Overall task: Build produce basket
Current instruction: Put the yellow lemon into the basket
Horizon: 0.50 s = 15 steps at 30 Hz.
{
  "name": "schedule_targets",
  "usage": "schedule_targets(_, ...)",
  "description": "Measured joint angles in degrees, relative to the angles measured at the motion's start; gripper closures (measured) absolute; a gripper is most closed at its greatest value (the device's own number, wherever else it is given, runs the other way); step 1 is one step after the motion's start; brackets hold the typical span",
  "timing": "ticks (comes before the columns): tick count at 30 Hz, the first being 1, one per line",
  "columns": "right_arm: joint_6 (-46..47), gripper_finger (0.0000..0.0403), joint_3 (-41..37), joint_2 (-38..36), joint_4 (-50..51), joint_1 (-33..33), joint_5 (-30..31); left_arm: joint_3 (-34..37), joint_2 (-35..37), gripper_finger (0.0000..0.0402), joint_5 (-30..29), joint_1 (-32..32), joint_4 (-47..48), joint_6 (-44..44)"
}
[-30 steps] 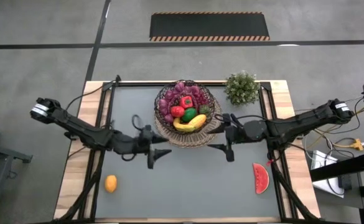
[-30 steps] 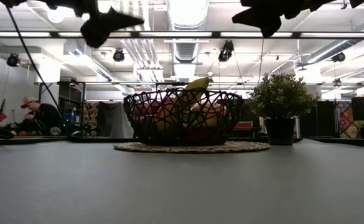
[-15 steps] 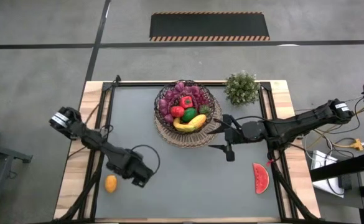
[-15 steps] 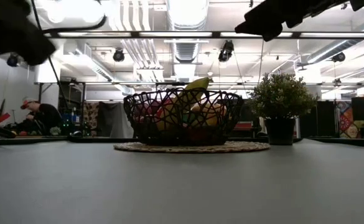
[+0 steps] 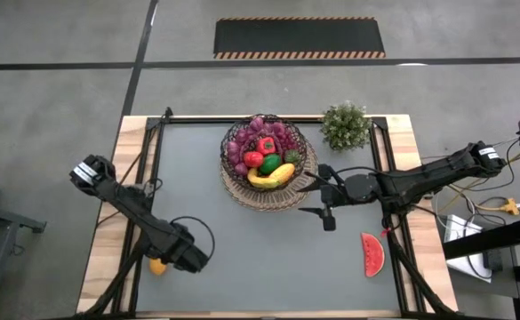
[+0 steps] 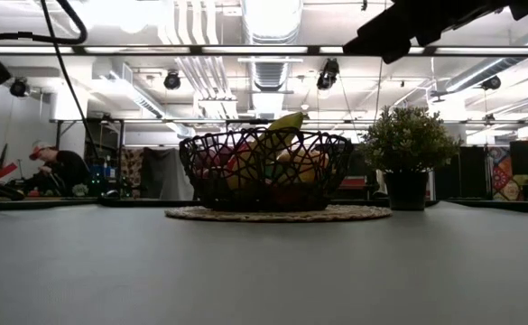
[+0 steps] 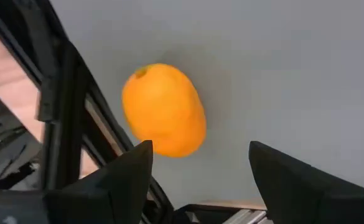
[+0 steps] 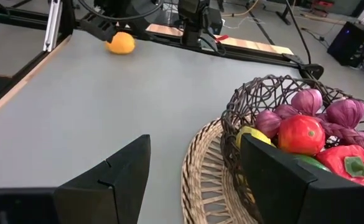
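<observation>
Orange piece [image 7: 163, 110]: lies on the grey worktop [image 5: 260, 258] near its front-left corner, long axis roughly along the left edge, stem end away from the left pincer.
Left pincer [image 7: 197, 180]: low over the orange, fingers spread, the fruit ahead of them toward the left one, not touching it.
Left arm: reaches diagonally in from the left edge.
Right pincer [image 8: 194, 180]: spread, beside the basket [image 5: 268, 163], empty.
Watermelon slice [image 5: 372, 253]: front-right, long axis front to back.

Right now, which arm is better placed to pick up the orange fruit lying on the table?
The left. Its open left gripper hangs right over the orange fruit near the table's left front edge. The right gripper, also open, waits beside the basket, far across the table.
</observation>
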<state>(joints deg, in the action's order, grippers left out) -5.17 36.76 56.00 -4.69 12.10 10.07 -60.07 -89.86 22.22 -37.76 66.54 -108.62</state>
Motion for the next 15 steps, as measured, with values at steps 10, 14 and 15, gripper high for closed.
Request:
schedule_targets(10,0.10,0.0172,-0.47,0.01,0.15,0.00,0.01,2.23,0.00,0.0089,2.86,-3.18,-0.01,-3.64)
schedule_targets(14,0.14,0.0172,-0.47,0.01,0.16,0.00,0.01,2.47,0.00,0.0075,2.28,-4.28,-0.09,-5.11)
schedule_targets(15,0.15,0.0172,-0.47,0.01,0.17,0.00,0.00,2.47,0.00,0.0075,1.76,-4.33,-0.09,-5.20)
